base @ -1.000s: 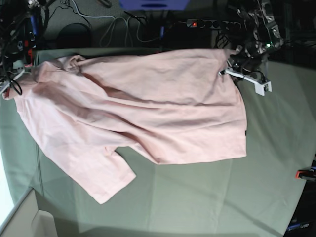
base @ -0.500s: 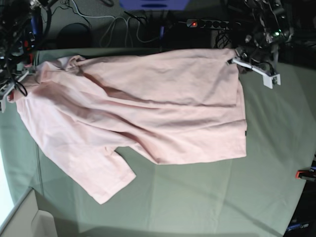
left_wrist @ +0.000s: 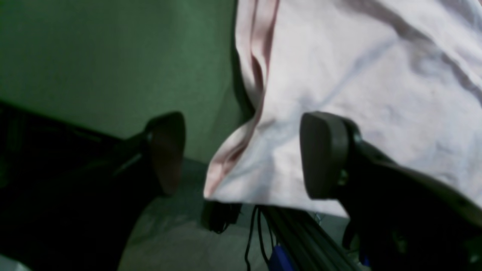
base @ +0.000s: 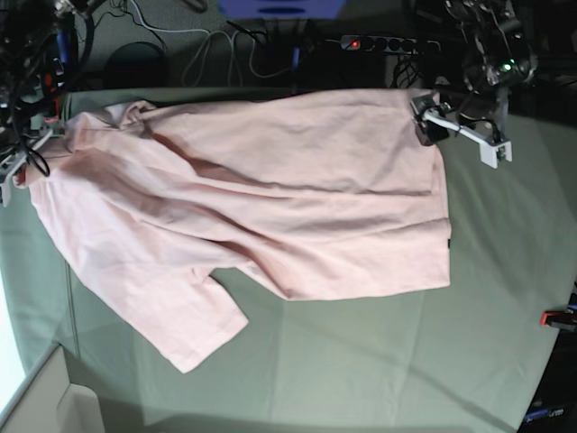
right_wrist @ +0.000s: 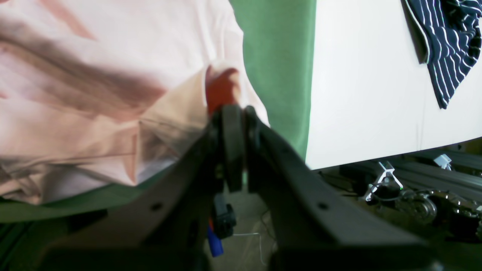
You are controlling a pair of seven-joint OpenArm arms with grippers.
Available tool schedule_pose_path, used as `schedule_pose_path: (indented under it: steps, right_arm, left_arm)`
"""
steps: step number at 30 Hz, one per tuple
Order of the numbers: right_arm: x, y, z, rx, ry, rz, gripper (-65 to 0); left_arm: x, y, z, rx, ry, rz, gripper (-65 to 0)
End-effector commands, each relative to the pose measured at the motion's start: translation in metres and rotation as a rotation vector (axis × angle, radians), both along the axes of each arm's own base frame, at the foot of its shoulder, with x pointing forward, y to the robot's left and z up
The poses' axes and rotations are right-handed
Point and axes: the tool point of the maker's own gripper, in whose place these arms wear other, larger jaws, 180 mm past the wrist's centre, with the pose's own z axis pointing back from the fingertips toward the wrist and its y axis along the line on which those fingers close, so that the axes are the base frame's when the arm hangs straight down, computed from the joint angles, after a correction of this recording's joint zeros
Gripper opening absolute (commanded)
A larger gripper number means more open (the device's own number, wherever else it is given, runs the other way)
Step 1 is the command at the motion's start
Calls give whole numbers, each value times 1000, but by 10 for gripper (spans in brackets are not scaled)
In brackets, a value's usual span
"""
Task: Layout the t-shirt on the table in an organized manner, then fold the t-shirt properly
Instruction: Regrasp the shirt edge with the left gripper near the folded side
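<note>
I read no lettering on the t-shirt (base: pixel 270 198); left end effector (left_wrist: pixel 241 154) spread, right end effector (right_wrist: pixel 233 113) pinching its edge on the bench (base: pixel 379 361).

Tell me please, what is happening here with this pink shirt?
Two robot arms are spreading the t-shirt on the table. The right gripper is shut on one corner of the shirt at the table's edge. The left gripper stands open around the opposite corner, not gripping it. The shirt lies mostly flat but wrinkled, not yet folded.

Robotics lab: cloth-covered table (base: pixel 379 361) with red clamp (base: pixel 556 317) right edge, power strip (base: pixel 388 42) and cable tangle (base: pixel 216 45) along top.
</note>
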Motion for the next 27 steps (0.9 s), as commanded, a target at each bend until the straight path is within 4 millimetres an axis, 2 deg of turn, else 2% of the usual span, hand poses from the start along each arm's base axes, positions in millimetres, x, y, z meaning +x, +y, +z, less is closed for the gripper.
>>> schedule_pose_path:
  steps: [1, 5, 11, 19, 23, 27]
  right_arm:
    - [5, -5, 11, -23, -34, 2, -650]
    - [5, -5, 11, -23, -35, 1, -650]
    - [5, -5, 11, -23, -35, 1, -650]
    - [6, -5, 11, -23, -37, 2, -650]
    - [6, -5, 11, -23, -38, 2, -650]
    - [6, -5, 12, -23, -40, 3, -650]
  left_arm:
    - [3, 2, 5, 6, -20, 1, -241]
    - [-4, 0, -13, -19, 24, 12, -329]
    - [-15, -5, -40, -62, 97, 27, -330]
    - [-11, -8, -50, -83, 116, 33, -343]
    - [-9, -7, -49, -80, 109, 36, -470]
    - [-1, 1, -44, -50, 47, 57, -650]
